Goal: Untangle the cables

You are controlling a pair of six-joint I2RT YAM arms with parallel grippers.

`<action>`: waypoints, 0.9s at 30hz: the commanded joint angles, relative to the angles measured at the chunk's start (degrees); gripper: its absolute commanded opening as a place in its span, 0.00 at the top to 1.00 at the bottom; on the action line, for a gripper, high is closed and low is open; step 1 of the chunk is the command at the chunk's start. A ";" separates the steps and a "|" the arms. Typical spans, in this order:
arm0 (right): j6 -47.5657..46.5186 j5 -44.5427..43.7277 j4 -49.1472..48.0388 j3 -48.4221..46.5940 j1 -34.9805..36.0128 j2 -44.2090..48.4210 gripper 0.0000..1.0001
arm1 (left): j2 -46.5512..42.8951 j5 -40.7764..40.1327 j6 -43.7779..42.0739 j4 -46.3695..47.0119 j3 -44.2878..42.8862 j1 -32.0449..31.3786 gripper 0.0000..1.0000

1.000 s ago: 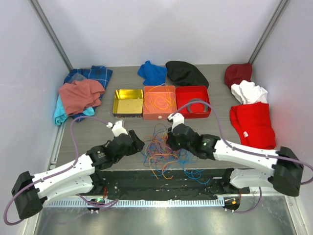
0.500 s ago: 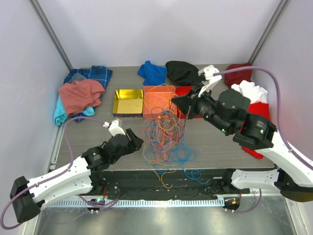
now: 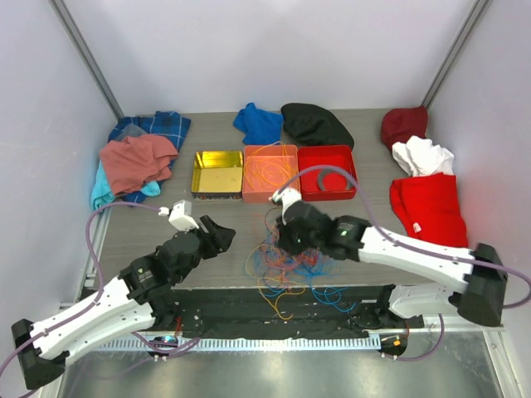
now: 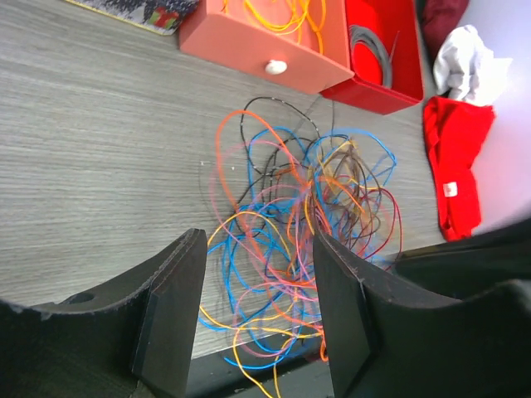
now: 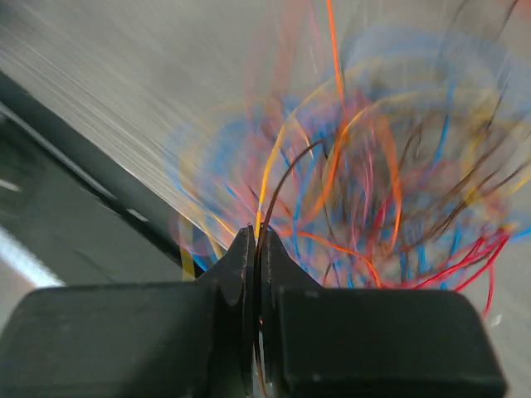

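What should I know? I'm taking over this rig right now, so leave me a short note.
Left gripper: open, empty, beside the heap.
Right gripper: shut on thin strands of the cables.
Cables: one tangled heap on the table near the front edge; some orange ones lie in the orange tray.
Done: those and the grey coil in the red tray, it seems.
Left: nearly the whole heap.

Near centre: cables [image 3: 282, 264] sprawl between both arms and block my path.
Far: tray row [image 3: 257, 197] walls it off.
Left: I see bare table [image 3: 141, 228], passable.
Right: red cloth [image 3: 427, 211] crowds the edge.
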State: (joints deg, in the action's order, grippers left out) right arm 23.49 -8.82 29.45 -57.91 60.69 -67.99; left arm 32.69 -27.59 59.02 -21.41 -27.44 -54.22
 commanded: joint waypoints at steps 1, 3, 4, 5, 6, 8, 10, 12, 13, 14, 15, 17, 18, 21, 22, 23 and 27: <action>5.43 -1.63 -5.01 6.48 1.10 1.19 0.99 | -1.05 -0.27 -1.63 -0.21 -0.69 0.16 0.42; 5.52 -5.48 -4.76 7.02 1.10 1.71 0.99 | -0.96 0.35 -1.28 -0.30 -0.25 0.16 0.42; 5.26 -6.90 -3.88 7.02 1.19 2.06 0.99 | -0.70 1.13 -1.11 0.22 0.19 0.16 0.42; 4.91 -8.04 -2.92 6.76 1.10 2.07 0.99 | 0.00 1.75 -1.28 0.66 0.46 0.16 0.42; 5.08 -9.19 -1.78 6.50 1.19 1.81 0.99 | 0.44 2.45 -1.45 1.28 0.63 0.16 0.41; 5.86 -12.62 1.74 5.88 1.19 1.45 0.99 | 3.33 4.38 -1.89 2.07 0.64 0.08 0.42; 6.48 -12.72 3.07 6.32 1.10 2.50 0.92 | 5.97 6.14 -2.25 2.33 0.11 0.16 0.43; 7.54 -12.02 2.46 7.54 1.19 3.91 0.75 | 9.05 6.85 -2.16 2.69 0.02 0.08 0.43; 8.15 -12.01 2.19 7.81 1.19 5.65 0.61 | 9.84 7.20 -2.16 3.65 0.19 0.16 0.43; 8.59 -12.27 2.36 8.07 1.10 6.37 0.56 | 10.55 7.46 -2.25 4.09 0.28 0.16 0.43; 9.38 -12.62 2.80 8.16 1.10 7.24 0.53 | 11.77 7.55 -2.16 4.36 0.37 0.16 0.43; 9.91 -14.29 3.33 7.99 1.19 9.70 0.49 | 13.18 7.38 -2.16 5.41 0.72 0.16 0.43; 10.17 -14.99 3.77 7.81 1.28 10.41 0.49 | 15.02 7.38 -2.16 5.67 0.72 0.16 0.43; 9.91 -16.58 3.60 7.64 1.28 12.70 0.49 | 18.80 8.52 -2.25 7.52 0.72 0.16 0.44; 10.00 -16.67 3.59 7.64 1.28 12.79 0.50 | 21.60 9.04 -2.33 8.22 0.72 0.08 0.45; 9.83 -16.67 3.42 7.72 1.19 12.96 0.51 | 22.76 9.40 -2.25 9.44 0.55 0.08 0.46; 9.47 -14.48 1.15 8.77 1.28 12.18 0.58 | 26.11 11.16 -2.42 12.96 0.11 -0.27 0.48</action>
State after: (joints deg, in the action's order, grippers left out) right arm 32.14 -23.07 33.04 -49.60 61.71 -55.40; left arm 57.23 -18.37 57.71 -15.11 -26.81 -54.22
